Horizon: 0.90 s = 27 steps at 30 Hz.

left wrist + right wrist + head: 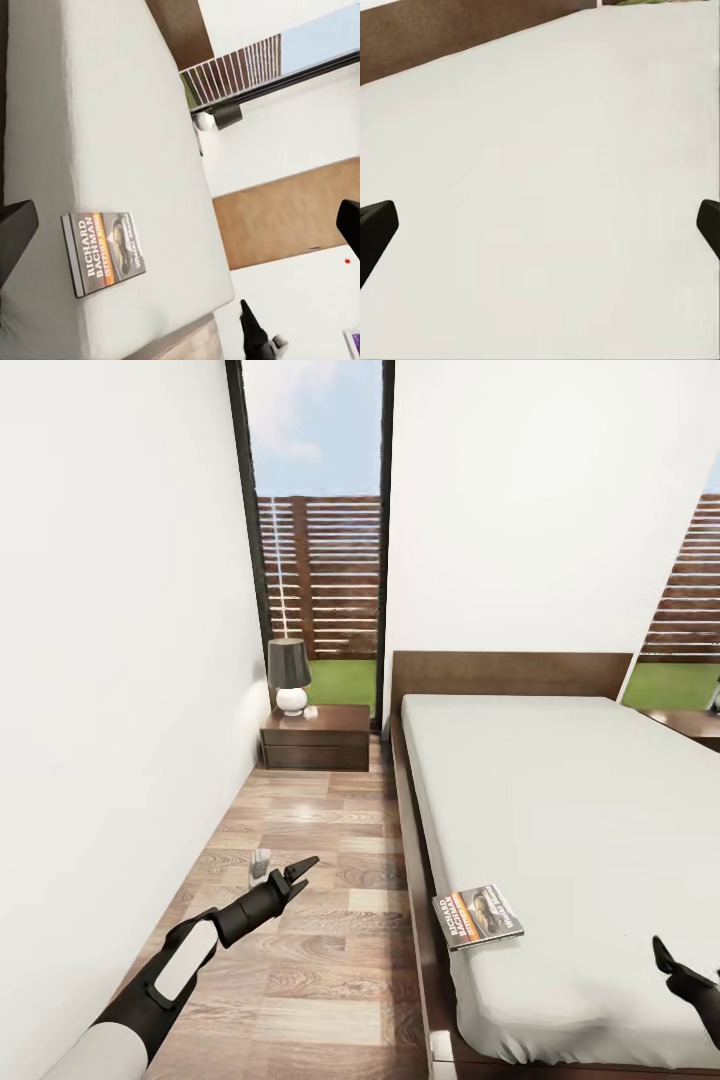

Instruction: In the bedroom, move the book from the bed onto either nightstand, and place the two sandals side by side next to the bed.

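Bed (580, 800), book (478, 916) flat near foot edge.

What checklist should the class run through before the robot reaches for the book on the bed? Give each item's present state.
1. Book lies flat near the edge of the bed, nothing on it: ok.
2. Left gripper open and empty, over the floor beside the bed: ok.
3. Right gripper open over the mattress, holding nothing: ok.
4. Nightstand top has free space beside the lamp: ok.
5. Floor path to the nightstand: small grey object lies there, not ok.
6. Sandals located: cannot tell.
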### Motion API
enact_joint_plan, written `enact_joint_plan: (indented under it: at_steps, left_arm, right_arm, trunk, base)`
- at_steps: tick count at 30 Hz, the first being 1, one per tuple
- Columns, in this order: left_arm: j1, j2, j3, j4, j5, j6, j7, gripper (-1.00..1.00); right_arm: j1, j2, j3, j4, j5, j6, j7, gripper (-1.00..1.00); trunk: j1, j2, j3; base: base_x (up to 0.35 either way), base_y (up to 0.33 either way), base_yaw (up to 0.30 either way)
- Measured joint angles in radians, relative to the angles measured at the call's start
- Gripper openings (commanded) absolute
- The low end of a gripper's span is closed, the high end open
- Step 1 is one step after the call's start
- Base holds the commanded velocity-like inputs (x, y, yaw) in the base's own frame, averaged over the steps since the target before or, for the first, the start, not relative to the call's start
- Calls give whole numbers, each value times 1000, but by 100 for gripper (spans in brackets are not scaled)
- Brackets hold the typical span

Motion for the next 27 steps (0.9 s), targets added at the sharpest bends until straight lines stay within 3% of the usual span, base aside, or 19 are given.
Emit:
enact_joint_plan:
  at_steps: [2,6,27]
  left_arm:
    - [0,0,-1,0,-1,0,0,100]
    - [0,0,-1,0,-1,0,0,100]
    - [0,-2,-3,0,0,-1,0,100]
  right_arm:
    - [0,2,7,-65,3,-5,-99,100]
    - [1,3,9,-91,4,-6,-130,100]
    - [1,7,9,-97,4,-48,-133,100]
  trunk:
    - [0,0,0]
    - [0,0,0]
    - [0,0,0]
  base:
    - [0,0,0]
    - [0,0,0]
    - [24,0,0]
